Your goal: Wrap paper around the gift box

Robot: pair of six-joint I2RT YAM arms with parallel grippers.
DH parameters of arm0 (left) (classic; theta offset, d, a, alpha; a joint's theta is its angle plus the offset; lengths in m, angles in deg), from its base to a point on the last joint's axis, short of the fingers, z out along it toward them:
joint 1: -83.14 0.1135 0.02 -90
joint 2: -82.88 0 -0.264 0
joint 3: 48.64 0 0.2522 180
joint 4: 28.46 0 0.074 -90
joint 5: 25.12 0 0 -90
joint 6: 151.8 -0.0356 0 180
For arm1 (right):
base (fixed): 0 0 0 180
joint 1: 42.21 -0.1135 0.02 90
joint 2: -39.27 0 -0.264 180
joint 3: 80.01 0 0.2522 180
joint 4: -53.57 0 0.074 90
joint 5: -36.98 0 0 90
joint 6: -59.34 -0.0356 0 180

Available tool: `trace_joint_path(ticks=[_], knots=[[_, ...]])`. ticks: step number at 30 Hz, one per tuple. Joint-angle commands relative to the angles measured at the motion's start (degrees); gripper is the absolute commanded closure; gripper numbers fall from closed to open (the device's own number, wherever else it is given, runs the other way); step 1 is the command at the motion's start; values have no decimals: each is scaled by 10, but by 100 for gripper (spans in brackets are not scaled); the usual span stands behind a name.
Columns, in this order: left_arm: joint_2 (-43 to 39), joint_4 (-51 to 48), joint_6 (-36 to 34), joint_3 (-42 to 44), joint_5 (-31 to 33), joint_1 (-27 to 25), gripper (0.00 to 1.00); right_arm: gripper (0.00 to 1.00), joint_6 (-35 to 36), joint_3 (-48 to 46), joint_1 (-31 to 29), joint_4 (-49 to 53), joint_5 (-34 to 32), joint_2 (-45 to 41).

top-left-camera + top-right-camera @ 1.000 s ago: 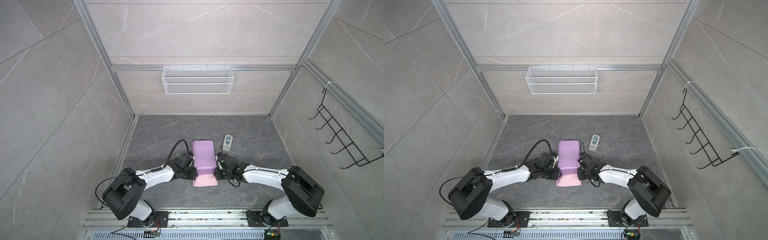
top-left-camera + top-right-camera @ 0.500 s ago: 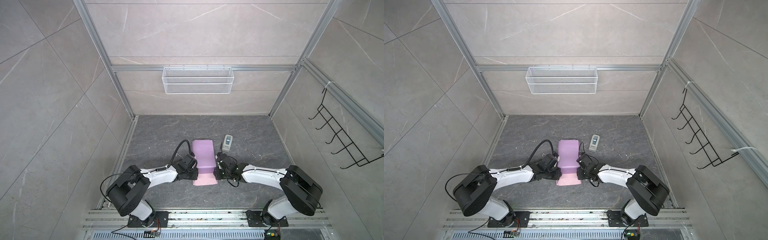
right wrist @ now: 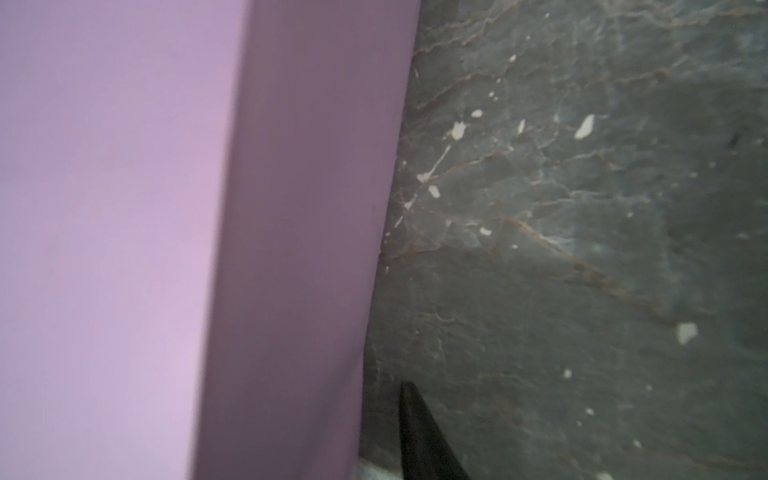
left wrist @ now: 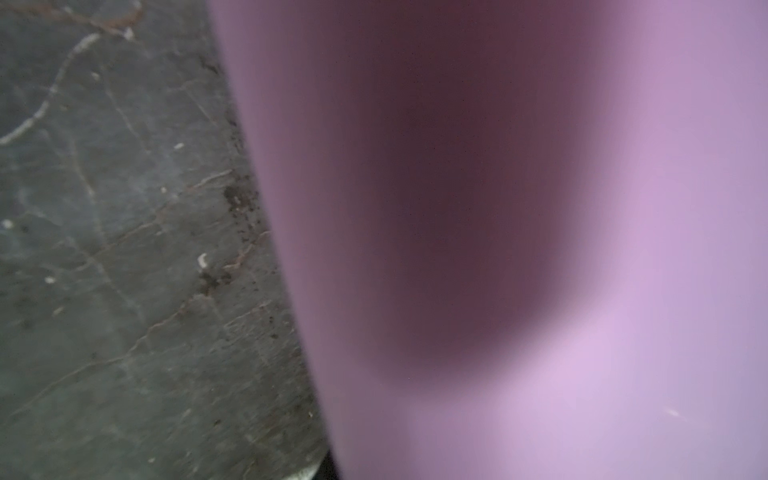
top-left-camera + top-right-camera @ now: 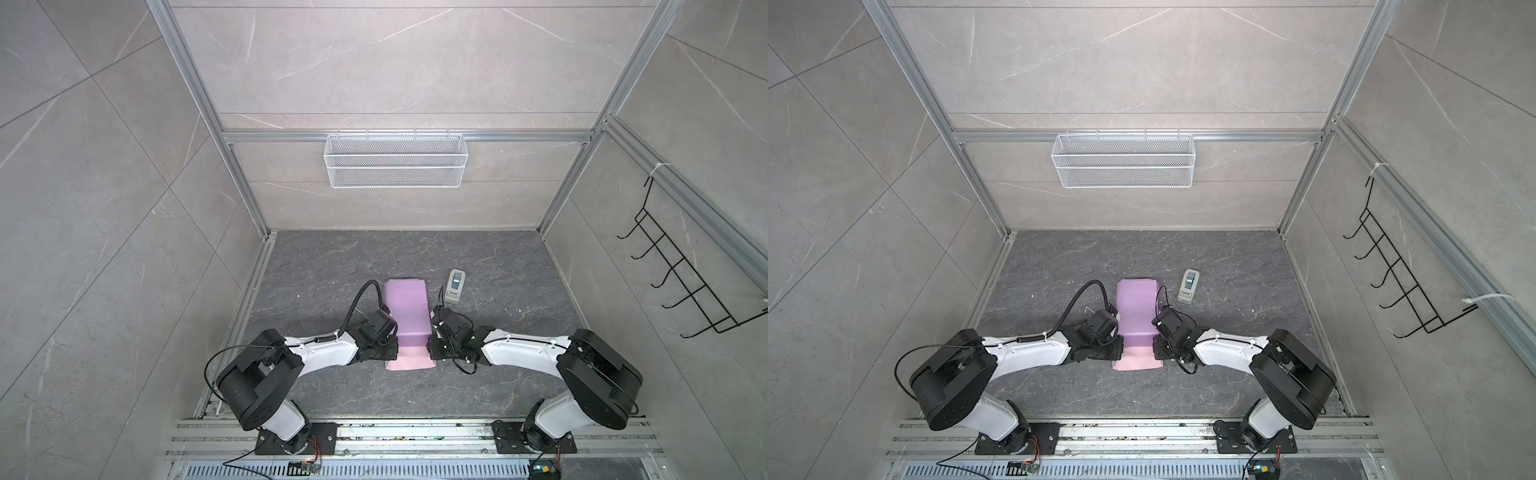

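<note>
Top views both give me the paper (image 5: 405, 307) (image 5: 1136, 307) at the middle of the table (image 5: 332, 270), lilac face up over a raised block shape, with a pale pink flap lying flat at the near end. I cannot see the gift box from any camera. My left gripper (image 5: 394, 353) sits low against the paper's left edge beside that pink flap, and my right gripper (image 5: 430, 353) sits against the right edge directly opposite. The left jaws are fully closed; they may be pinching the paper's edge, but the left wrist view is mostly blurred lilac (image 4: 498, 249), so I cannot confirm it. On the right wrist view only one dark fingertip (image 3: 419, 436) shows beside the folded paper wall (image 3: 291, 208), so I cannot tell how wide those jaws stand. A small grey device (image 5: 455, 284) lies just right of the paper's far end.
</note>
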Motion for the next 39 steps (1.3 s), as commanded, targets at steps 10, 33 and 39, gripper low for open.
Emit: trace_joint_path(ticks=[10, 33, 39], knots=[[18, -7, 21, -14, 13, -7, 100, 74, -25, 18, -4, 6, -21, 14], [22, -16, 27, -14, 17, -9, 100, 87, -58, 29, -7, 17, -28, 24], [22, -17, 27, -14, 17, -9, 100, 63, -65, 10, -13, 33, -21, -11]])
